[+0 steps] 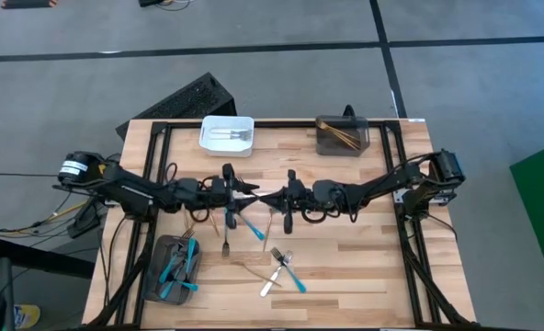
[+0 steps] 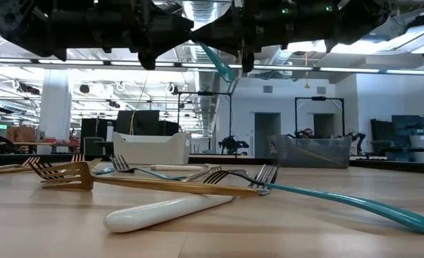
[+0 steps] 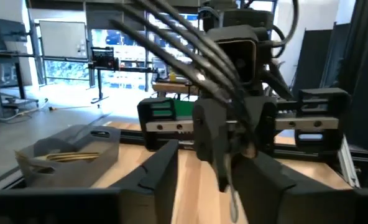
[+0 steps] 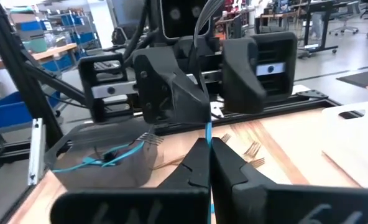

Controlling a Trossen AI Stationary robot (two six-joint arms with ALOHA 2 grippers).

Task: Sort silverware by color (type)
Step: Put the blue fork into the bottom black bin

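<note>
Above table [image 1: 345,276]: both tools tip-to-tip, midair.

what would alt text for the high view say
Two dark robot arms meet mid-table, the right gripper shut on a blue-handled utensil beside the left gripper. Loose forks lie nearer the front, with a grey bin, white bin and clear bin.

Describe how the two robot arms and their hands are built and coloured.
Both arms are black, jointed, with loose black cables looping alongside. The left hand and right hand each end in two dark angular fingers. A white-labelled cylindrical motor caps the left arm's base.
</note>
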